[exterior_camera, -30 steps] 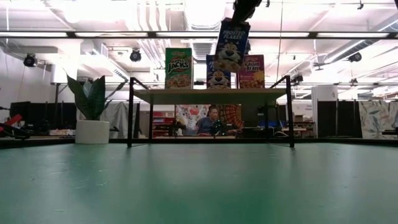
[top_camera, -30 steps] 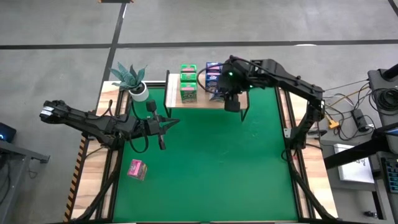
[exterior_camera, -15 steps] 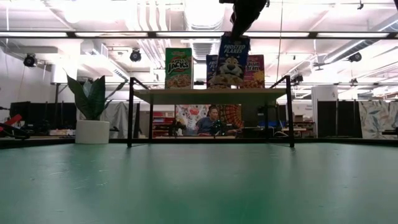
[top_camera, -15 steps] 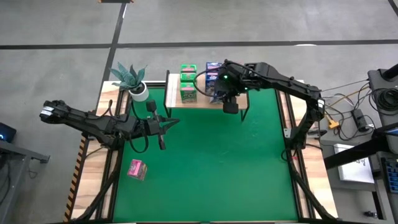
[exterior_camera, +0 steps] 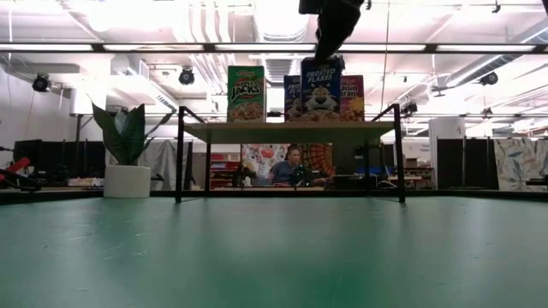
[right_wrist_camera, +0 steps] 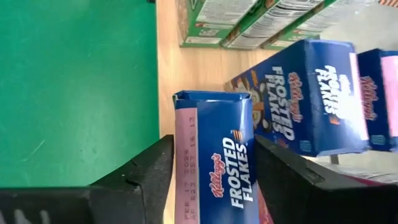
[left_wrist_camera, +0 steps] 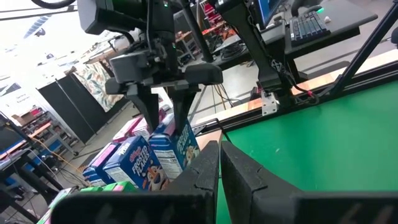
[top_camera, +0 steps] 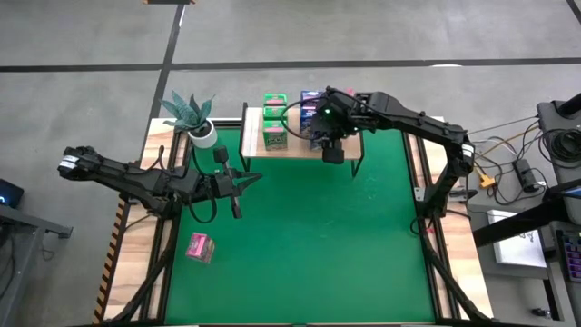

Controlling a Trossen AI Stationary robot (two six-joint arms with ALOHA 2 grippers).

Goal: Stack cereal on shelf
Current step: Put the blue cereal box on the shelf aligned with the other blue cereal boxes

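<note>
My right gripper [top_camera: 325, 136] is over the shelf [top_camera: 289, 146], opening around a blue Frosted Flakes box [exterior_camera: 320, 90]. In the low view the box stands upright with its bottom at the wood plank [exterior_camera: 291, 127], in front of another blue box. Green boxes [top_camera: 275, 123] stand on the shelf to the left, and a pink one [exterior_camera: 352, 96] to the right. One pink box [top_camera: 200, 247] lies on the green table near its left near corner. My left gripper [top_camera: 240, 186] is shut and hovers over the table's left half. My right gripper is letting go of the blue box at its upper end [right_wrist_camera: 214, 134], the two fingers [right_wrist_camera: 149, 168] opening at its broad faces. The fingers come from above, pointing down. The box is upright; whether its bottom [exterior_camera: 320, 118] rests on the plank or hangs just over it, I cannot tell.
A potted plant [top_camera: 191, 116] stands at the table's far left corner, beside the shelf. The shelf's black legs [exterior_camera: 180, 154] stand on the far part of the green table [top_camera: 309, 245]. A person sits in the room behind the shelf.
My right gripper has moved down and slightly toward the table's left and far edge, and is now opening to let go of the blue box. The box was tilted and well above the shelf; it has come down to the plank and now stands upright in front of the other blue box.
</note>
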